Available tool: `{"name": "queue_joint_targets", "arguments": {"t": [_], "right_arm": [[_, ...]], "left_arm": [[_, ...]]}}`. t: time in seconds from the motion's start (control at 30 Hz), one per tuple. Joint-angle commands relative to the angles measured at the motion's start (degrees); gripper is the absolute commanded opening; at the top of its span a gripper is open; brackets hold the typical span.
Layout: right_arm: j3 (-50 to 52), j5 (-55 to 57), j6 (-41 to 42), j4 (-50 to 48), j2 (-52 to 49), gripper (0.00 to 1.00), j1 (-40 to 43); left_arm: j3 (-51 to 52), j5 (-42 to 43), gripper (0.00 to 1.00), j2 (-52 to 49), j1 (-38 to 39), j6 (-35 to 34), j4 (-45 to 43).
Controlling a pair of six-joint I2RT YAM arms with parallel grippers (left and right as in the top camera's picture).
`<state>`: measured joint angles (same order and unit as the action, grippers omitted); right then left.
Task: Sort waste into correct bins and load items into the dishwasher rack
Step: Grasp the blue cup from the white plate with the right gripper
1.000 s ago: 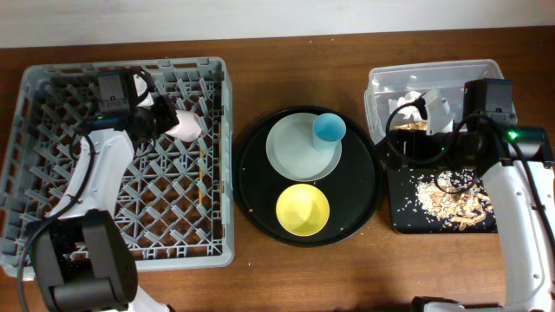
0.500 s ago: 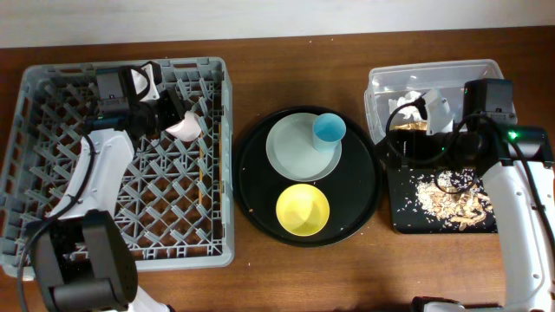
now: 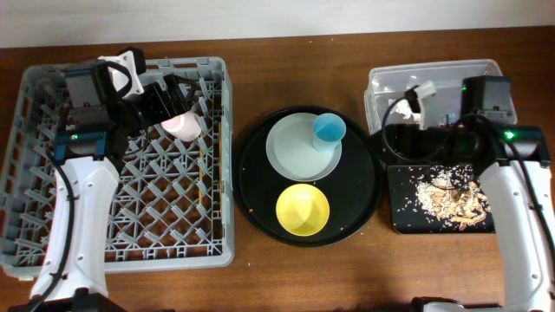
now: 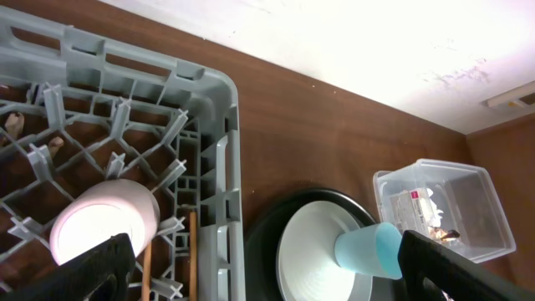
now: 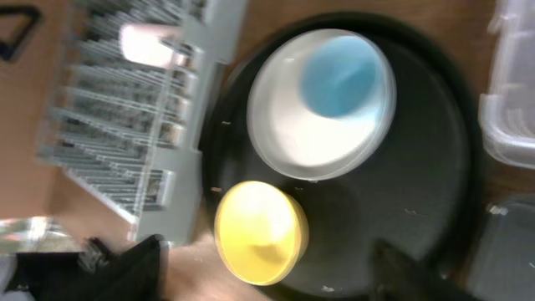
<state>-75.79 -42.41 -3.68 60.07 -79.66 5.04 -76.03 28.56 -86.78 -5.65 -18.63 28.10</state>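
Pink cup in rack, just beside spread left hand

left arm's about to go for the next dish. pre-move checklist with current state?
1. Left gripper empty: ok, open with nothing between its fingers.
2. Pink cup in the dishwasher rack: ok, it rests among the pegs.
3. Right gripper empty: ok, open in the right wrist view.
4. Plate free to lift: not ok, the light-blue cup stands on it.
5. Yellow bowl free to lift: ok, nothing on or in it on the round black tray.
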Motion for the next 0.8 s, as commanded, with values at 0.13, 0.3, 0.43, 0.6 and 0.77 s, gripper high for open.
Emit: {"name": "queue_joint_targets", "arguments": {"t": [0.13, 0.3, 0.43, 0.6, 0.77], "right_arm": [[0.37, 31.21, -0.28, -11.10, -2.32, 0.57, -24.00], [0.37, 39.01, -0.28, -17.97, -8.90, 0.99, -29.07], [0.37, 42.36, -0.31, -19.71, -11.32, 0.79, -28.96], [0.37, 43.08, -0.28, -24.79, -15.58, 0.37, -29.03], [0.37, 43.10, -0.28, -26.05, -22.25, 0.38, -29.03]], "left_arm": [[-0.63, 0.59, 0.99, -0.04, -0.13, 0.22, 0.04], [-0.63, 0.59, 0.99, -0.04, -0.15, 0.22, 0.04], [-0.63, 0.57, 0.99, -0.04, -0.15, 0.22, 0.07], [-0.63, 0.57, 0.99, -0.04, -0.15, 0.22, 0.07], [-0.63, 0.57, 0.99, -0.04, -0.15, 0.22, 0.09]]}}
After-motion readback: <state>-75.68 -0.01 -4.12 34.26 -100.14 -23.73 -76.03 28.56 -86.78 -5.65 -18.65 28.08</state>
